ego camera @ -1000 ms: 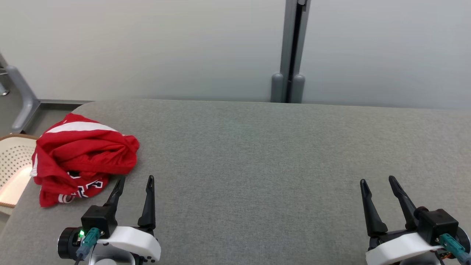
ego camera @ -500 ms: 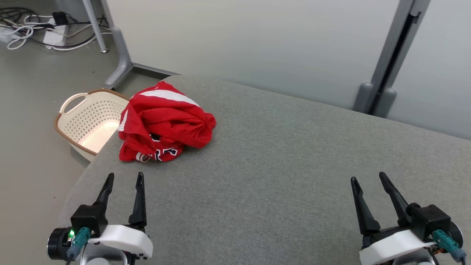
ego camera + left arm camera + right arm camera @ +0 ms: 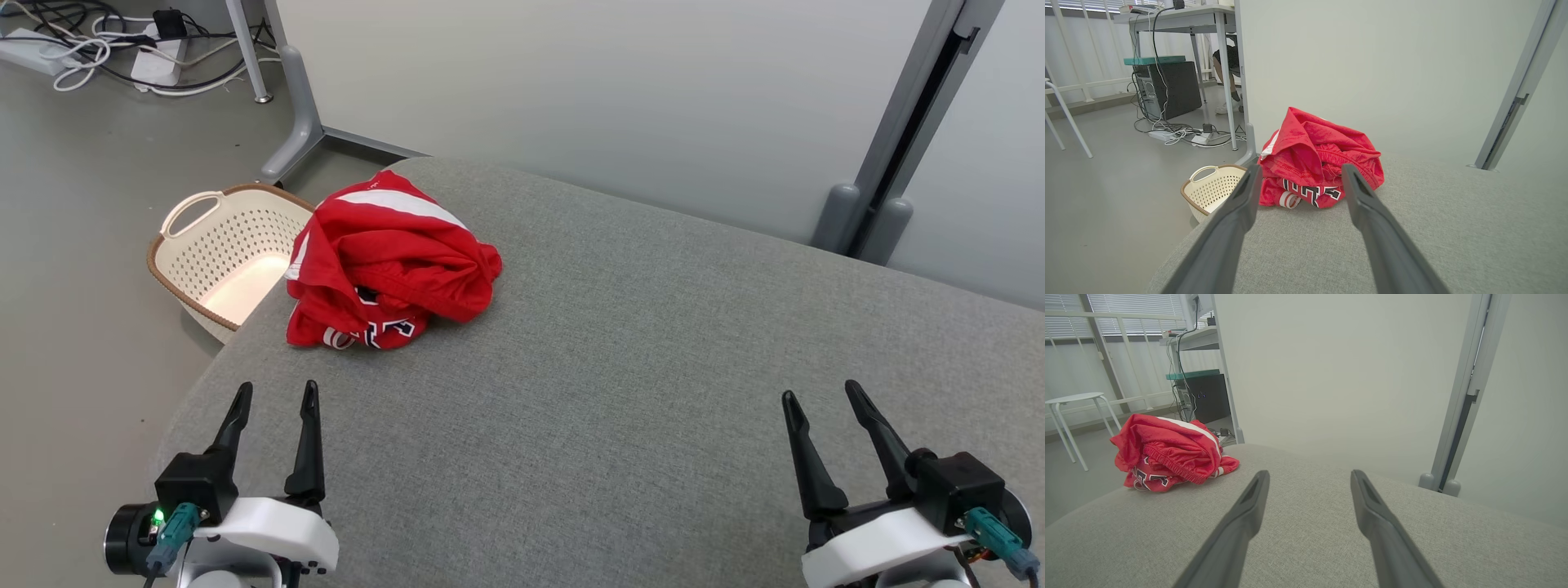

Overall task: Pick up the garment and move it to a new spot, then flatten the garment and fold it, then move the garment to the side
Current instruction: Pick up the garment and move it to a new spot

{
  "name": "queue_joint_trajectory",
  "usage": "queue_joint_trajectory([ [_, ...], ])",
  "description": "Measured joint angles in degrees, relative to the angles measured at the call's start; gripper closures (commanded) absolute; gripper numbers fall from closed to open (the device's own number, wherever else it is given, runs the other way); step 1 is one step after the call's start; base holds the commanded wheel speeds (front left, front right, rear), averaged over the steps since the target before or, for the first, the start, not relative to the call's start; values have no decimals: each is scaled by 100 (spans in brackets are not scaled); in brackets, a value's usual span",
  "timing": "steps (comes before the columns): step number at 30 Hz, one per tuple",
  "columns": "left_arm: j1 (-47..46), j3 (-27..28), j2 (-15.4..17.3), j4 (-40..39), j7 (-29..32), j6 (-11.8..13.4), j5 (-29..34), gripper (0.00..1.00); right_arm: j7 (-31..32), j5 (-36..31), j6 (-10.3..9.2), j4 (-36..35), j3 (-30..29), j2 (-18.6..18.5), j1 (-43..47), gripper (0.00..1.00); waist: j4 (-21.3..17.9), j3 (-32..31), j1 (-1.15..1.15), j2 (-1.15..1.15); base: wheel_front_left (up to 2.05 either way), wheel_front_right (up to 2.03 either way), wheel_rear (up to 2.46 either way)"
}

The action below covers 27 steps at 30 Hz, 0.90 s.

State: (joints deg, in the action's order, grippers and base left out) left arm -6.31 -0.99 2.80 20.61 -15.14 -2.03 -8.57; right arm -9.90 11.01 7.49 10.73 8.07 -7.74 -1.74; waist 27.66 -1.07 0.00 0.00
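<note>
A crumpled red garment (image 3: 392, 261) with white stripes and dark lettering lies bunched near the far left corner of the grey fabric table (image 3: 620, 359). My left gripper (image 3: 276, 392) is open at the lower left, well short of the garment and empty. In the left wrist view the garment (image 3: 1318, 163) sits straight ahead beyond the open left gripper (image 3: 1299, 168). My right gripper (image 3: 819, 390) stands open and empty at the lower right. From the right wrist, the garment (image 3: 1167, 453) lies far off to the left of the open right gripper (image 3: 1309, 473).
A cream perforated laundry basket (image 3: 214, 253) stands on the floor just off the table's left corner, beside the garment. Cables and a power strip (image 3: 122, 49) lie on the floor beyond it. A pale partition wall with a grey post (image 3: 906, 139) runs behind the table.
The head camera has turned left, so the whole picture shifted right and the basket and floor came into view. Both grippers stay open; the garment lies where it was.
</note>
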Motion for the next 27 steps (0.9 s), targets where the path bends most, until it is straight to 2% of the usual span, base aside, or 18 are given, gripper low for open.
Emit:
queue_joint_trajectory([
  [6, -138, 1, 1, 91, 0, -36, -105, 0, 41, 40, 0, -20, 1, -35, -6, 0, -42, 67, 0, 0, 0, 0, 0],
  [13, -1000, 108, 0, 525, 0, -25, -225, 0, 253, 24, 0, -366, 45, -220, -280, 0, -179, 482, 0, 0, 0, 0, 0],
  [20, -2219, 467, 152, 1618, 1, -20, -424, 0, 530, 13, 1, -781, 100, -502, -648, 0, -494, 1229, 0, 0, 0, 0, 0],
  [27, -3172, 875, 489, 3248, 1, 60, -723, 0, 617, 32, 0, -889, 86, -668, -840, 0, -861, 1895, 0, 0, 0, 0, 0],
])
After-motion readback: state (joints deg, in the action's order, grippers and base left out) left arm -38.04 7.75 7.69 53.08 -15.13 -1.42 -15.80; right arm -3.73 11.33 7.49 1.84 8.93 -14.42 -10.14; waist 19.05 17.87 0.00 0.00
